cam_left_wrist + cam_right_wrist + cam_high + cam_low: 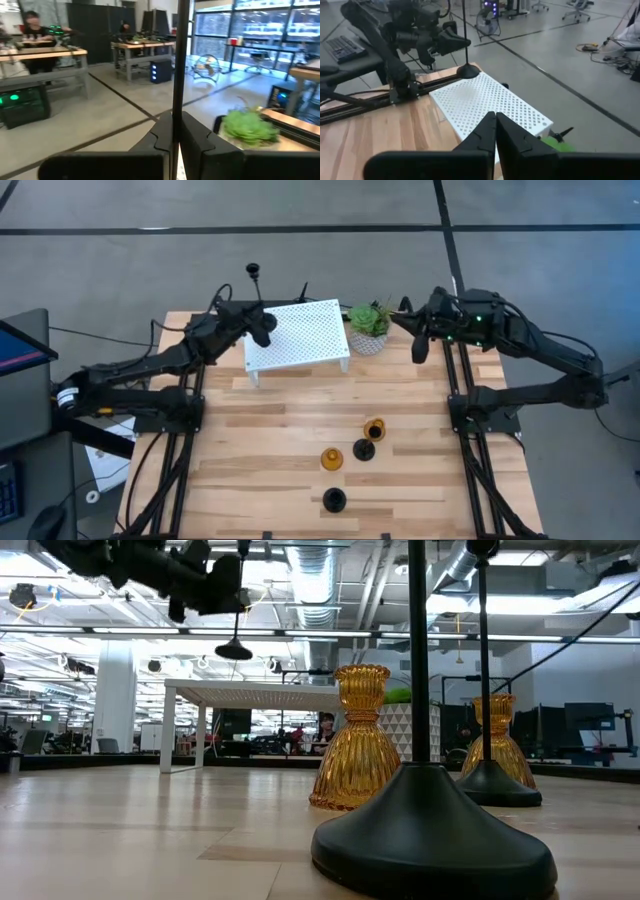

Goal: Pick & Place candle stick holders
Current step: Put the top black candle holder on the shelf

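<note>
Left gripper (262, 328): hanging over the far-left corner of the white perforated stand (300, 335), clenched on the thin stem of a black candle stick holder (254, 275). In the left wrist view the stem (177, 70) is running straight up between the closed fingers (195, 142). In the right wrist view the holder's round base (468, 72) is hanging below the gripper, just above or touching the stand's top (490, 102); which of the two cannot be told. In the low view the base (233, 650) is showing above the stand's top (255, 690).

Right gripper (420, 345): waiting at the table's far right, beside the small green potted plant (369, 327), fingers (485, 132) pressed together and gripping nothing.

Remaining candle stick holders, standing on the wooden table (260, 450) in its near-middle part, well apart from both grippers:
- amber holder (374, 428), farthest back of the group;
- black holder (363, 450), just in front of and beside it;
- amber holder (331, 459), left of that black one;
- black holder (334, 500), nearest the front edge.

In the low view the front black holder (432, 830) is filling the foreground, with one amber holder (357, 740) behind it and the other amber one (498, 745) standing behind the second black base (495, 785).
</note>
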{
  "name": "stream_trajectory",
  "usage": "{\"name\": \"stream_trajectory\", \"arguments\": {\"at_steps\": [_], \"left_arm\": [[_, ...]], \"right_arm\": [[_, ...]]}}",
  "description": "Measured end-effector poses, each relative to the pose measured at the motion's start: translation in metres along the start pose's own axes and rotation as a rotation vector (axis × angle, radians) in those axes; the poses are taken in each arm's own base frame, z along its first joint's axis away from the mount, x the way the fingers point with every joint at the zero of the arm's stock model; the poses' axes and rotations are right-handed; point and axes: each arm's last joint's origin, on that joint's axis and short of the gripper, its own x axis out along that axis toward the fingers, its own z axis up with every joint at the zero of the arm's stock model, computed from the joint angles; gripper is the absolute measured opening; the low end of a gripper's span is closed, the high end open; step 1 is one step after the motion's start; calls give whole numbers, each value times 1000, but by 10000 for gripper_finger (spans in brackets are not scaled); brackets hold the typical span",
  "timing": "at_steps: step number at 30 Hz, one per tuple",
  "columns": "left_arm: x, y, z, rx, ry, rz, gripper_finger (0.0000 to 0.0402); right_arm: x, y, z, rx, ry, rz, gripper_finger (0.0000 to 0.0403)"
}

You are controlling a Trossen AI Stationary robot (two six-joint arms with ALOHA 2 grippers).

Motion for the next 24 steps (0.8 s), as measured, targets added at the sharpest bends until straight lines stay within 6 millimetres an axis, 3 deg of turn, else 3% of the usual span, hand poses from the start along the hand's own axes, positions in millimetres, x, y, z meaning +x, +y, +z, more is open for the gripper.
{"name": "stream_trajectory", "arguments": {"at_steps": [8,18,24], "left_arm": [[-2,11,-22,-34,8,97,12],[-7,18,-44,-78,-28,163,12],[0,16,-52,-72,-15,177,12]], "right_arm": [[-4,-3,-22,52,6,-29,1],[-5,-3,-18,60,-53,-23,0],[-5,-3,-16,62,-70,-21,0]]}}
